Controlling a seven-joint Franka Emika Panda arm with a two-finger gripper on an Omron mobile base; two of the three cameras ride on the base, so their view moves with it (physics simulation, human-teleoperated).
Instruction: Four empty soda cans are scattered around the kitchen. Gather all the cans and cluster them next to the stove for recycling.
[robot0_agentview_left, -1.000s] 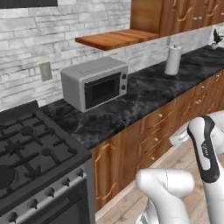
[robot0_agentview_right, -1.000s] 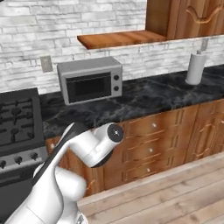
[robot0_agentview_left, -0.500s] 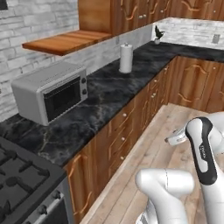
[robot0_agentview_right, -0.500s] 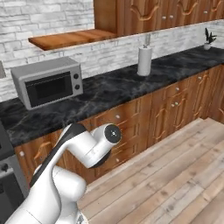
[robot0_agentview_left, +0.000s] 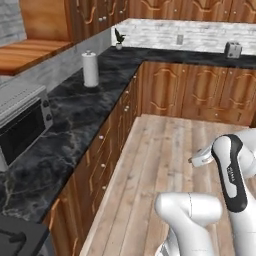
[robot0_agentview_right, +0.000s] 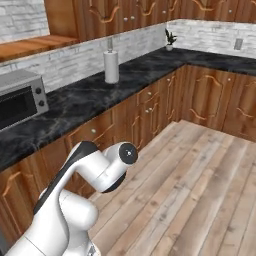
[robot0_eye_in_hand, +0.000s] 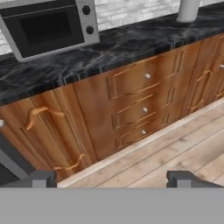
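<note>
Where the stove (robot0_agentview_left: 20, 240) sits, the frame crops it.

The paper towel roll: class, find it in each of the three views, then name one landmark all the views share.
Left base view: the paper towel roll stands upper left, on the black counter.
Right base view: upper middle-left, against the brick backsplash.
Hand view: its lower part at the top edge, right of centre.
Shared landmark: the grey microwave, further along the same counter.
</note>
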